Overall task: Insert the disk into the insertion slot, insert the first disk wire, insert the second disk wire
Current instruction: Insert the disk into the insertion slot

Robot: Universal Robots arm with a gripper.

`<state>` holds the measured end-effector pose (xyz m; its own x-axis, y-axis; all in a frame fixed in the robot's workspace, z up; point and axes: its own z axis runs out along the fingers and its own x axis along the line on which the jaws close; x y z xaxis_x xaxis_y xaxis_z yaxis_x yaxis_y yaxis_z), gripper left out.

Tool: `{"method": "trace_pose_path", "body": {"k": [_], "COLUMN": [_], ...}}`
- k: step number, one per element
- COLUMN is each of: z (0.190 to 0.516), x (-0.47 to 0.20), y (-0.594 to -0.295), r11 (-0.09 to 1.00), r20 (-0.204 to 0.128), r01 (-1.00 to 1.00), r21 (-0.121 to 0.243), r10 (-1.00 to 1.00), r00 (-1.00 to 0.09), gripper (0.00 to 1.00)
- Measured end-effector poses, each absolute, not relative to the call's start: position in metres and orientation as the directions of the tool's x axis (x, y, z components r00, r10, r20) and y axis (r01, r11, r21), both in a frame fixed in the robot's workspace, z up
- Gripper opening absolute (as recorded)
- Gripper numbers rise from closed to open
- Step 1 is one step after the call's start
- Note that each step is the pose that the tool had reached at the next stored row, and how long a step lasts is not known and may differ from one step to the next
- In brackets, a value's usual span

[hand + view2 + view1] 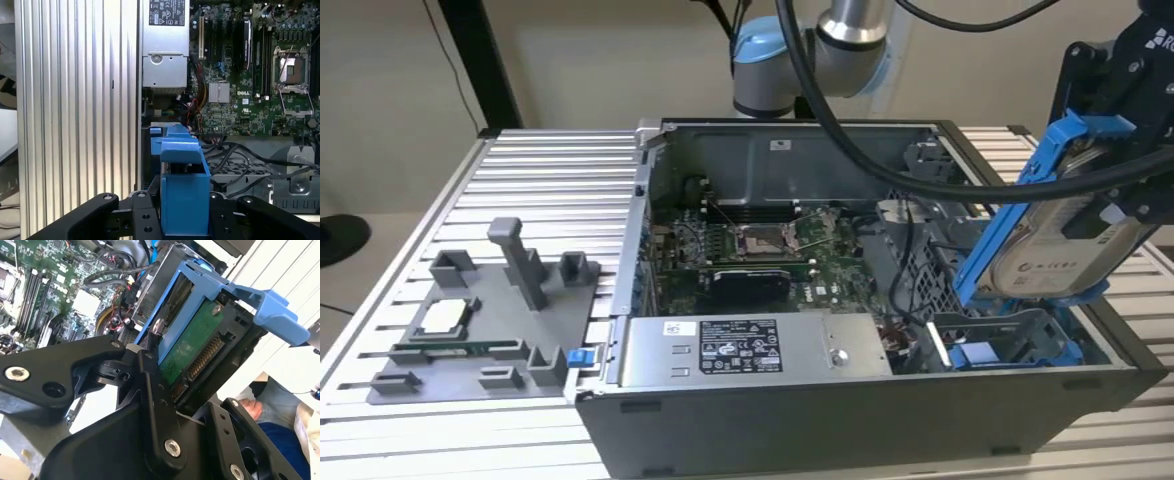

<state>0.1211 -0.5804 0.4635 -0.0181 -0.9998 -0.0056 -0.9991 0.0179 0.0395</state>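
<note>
The disk (1051, 250), silver-grey with a white label and clipped in a bright blue carrier, hangs tilted on edge above the open computer case at the exterior view's right. My black gripper (1117, 185) is shut on it from above. The second wrist view shows the disk's green circuit board (192, 347) and connector between the fingers (150, 370). The blue carrier (184, 192) stands between both fingers in the first wrist view. The insertion slot (1001, 345), grey perforated metal with blue fittings, lies just below the disk. Black cables (235, 152) run beside it; I cannot tell which are disk wires.
The case holds a motherboard (761, 245) and a grey labelled power-supply box (740, 350) along its near side. A grey fixture tray (480, 320) sits on the slatted metal table (547, 170) at the exterior view's left. A person's hand (252, 409) shows beyond the gripper.
</note>
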Motion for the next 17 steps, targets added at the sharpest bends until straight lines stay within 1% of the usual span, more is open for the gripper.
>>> {"method": "trace_pose_path", "body": {"k": [6,17], "z": [0.461,0.442], "x": [0.121,0.123], "y": [-0.581,-0.582], "r11": [0.018,0.018], "r20": [-0.006,-0.015], "r01": [-0.999,-0.999], "r21": [0.039,0.04], "r10": [-1.0,-1.0], "r00": [-0.018,-0.018], "gripper": [0.0,0.0]}}
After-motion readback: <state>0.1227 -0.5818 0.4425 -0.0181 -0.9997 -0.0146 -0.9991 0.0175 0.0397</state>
